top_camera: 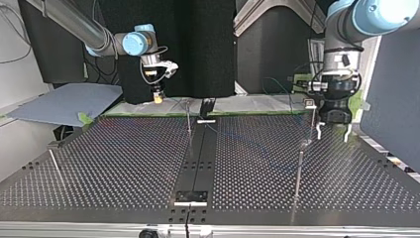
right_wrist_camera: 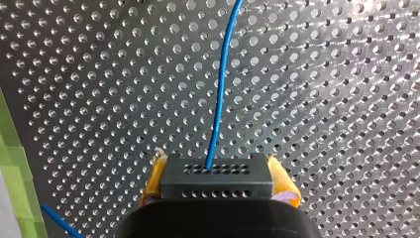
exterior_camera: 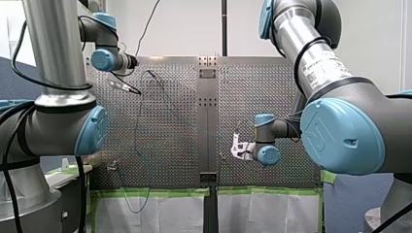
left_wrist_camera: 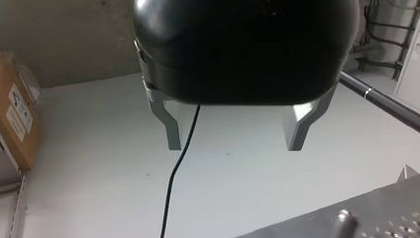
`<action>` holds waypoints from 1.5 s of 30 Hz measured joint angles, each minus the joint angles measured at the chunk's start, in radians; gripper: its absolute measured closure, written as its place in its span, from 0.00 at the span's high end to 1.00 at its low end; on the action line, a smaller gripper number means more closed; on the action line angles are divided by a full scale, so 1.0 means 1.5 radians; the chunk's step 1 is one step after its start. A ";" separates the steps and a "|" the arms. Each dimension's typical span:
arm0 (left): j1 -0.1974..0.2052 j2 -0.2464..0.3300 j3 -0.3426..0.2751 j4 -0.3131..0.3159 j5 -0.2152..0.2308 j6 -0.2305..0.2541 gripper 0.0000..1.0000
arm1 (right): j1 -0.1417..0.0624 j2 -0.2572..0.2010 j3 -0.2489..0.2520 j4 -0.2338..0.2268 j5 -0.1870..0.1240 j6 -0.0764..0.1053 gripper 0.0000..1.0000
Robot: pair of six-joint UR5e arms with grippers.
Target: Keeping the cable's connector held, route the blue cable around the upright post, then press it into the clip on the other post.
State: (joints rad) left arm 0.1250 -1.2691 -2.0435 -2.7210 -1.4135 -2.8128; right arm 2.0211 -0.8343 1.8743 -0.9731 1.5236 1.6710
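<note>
My right gripper (right_wrist_camera: 218,174) is shut on a dark connector block (right_wrist_camera: 216,182), with a yellow pad on each side of it. The blue cable (right_wrist_camera: 220,89) leaves the block and runs ahead over the perforated table (right_wrist_camera: 337,99). Across the table, my right gripper (top_camera: 158,98) hangs near the far edge, beside a thin upright post (top_camera: 188,121). My left gripper (left_wrist_camera: 234,144) is open, with nothing between its metal fingers. It hovers (top_camera: 333,131) next to a post topped by a small clip (top_camera: 310,103).
Another thin post (top_camera: 298,173) stands nearer the top view's camera on the right, and a short one (top_camera: 54,166) at the left. A dark centre strip (top_camera: 198,158) splits the table. Green tape (right_wrist_camera: 15,173) lines its edge. A black wire (left_wrist_camera: 178,168) hangs beside my left gripper's finger.
</note>
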 joint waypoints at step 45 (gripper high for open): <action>-0.058 -0.027 0.167 -0.257 -0.086 0.257 1.00 | 0.000 0.000 0.000 -0.003 -0.004 0.001 0.00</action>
State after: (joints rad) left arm 0.0384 -1.3091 -1.7932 -3.1066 -1.5423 -2.4278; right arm 2.0210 -0.8339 1.8740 -0.9780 1.5181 1.6723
